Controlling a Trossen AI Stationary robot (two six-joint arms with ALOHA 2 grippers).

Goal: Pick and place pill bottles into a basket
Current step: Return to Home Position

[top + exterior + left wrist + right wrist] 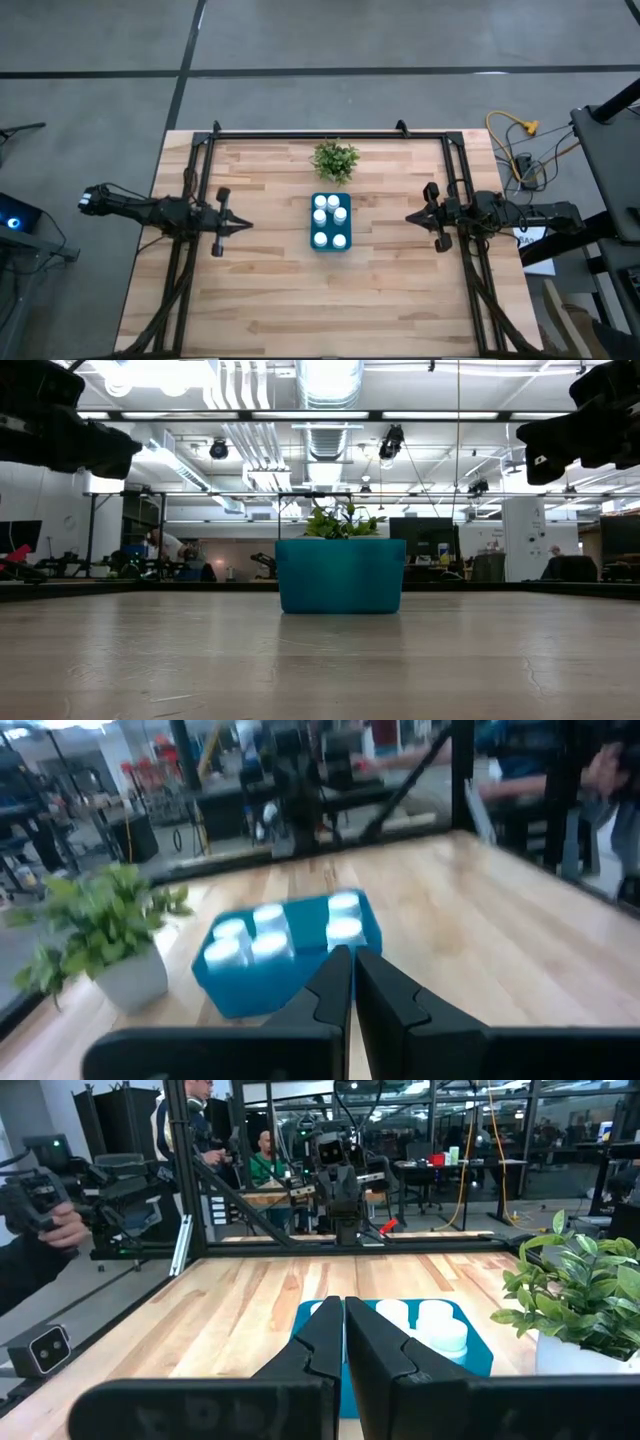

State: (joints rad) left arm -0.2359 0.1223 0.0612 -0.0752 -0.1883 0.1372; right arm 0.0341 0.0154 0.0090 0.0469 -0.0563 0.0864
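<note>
The teal-blue basket [331, 223] stands at the table's middle, with several white pill bottles [331, 213] standing upright inside it. The basket also shows in the low view [340, 575], the left wrist view [290, 955] and the right wrist view [470, 1350]. My left gripper [246, 227] is shut and empty, left of the basket, raised above the table. My right gripper [410, 217] is shut and empty, right of the basket, also raised. Both point toward the basket.
A small green plant in a white pot [335, 160] stands just beyond the basket's far end. A black metal frame [320, 135] runs along the table's far and side edges. Bare wood lies toward the near edge. People [205, 1120] are in the room beyond.
</note>
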